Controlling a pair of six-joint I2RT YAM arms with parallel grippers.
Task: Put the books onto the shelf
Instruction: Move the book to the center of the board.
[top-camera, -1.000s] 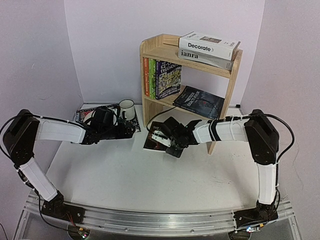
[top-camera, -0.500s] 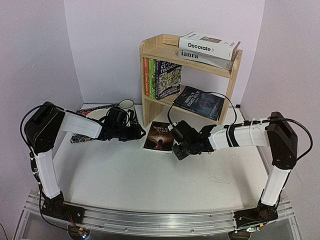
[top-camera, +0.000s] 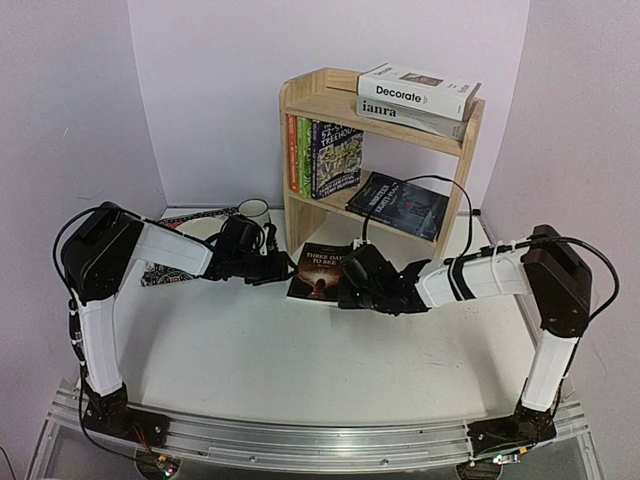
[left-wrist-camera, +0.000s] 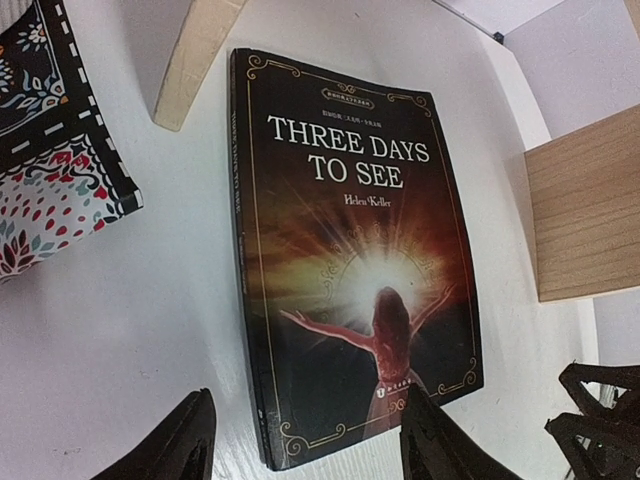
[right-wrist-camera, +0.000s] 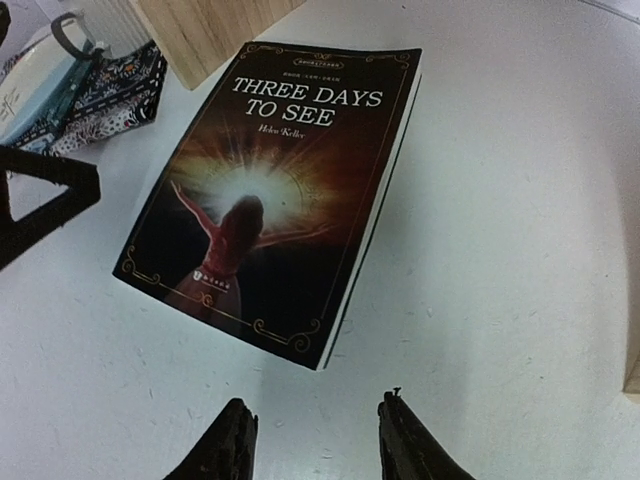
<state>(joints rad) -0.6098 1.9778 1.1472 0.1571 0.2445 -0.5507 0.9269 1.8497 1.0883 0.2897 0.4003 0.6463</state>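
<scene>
The black book "Three Days to See" (top-camera: 322, 272) lies flat on the table in front of the shelf (top-camera: 325, 100). My left gripper (top-camera: 283, 268) is open at the book's left side. In the left wrist view its fingers (left-wrist-camera: 198, 425) straddle the near left corner of the cover (left-wrist-camera: 350, 270). My right gripper (top-camera: 345, 290) is open and holds nothing. Its tips (right-wrist-camera: 315, 410) hover over bare table just short of the book's near corner (right-wrist-camera: 280, 180). "Decorate" (top-camera: 418, 88) and "ianra" (top-camera: 410, 115) lie on the top tier. The Treehouse paperbacks (top-camera: 325, 158) stand on the lower tier beside the dark blue book (top-camera: 400, 205).
A patterned placemat (top-camera: 150, 272) with a mug (top-camera: 250, 212) sits left of the shelf, close behind my left gripper. A shelf foot (left-wrist-camera: 195, 60) stands just past the book's far end. The right side panel (left-wrist-camera: 590, 220) rises well to the right of the book.
My right gripper has come off the book, drawn back to its near right corner and opened. My left gripper slid right to the book's left edge, and its jaws narrowed somewhat.
</scene>
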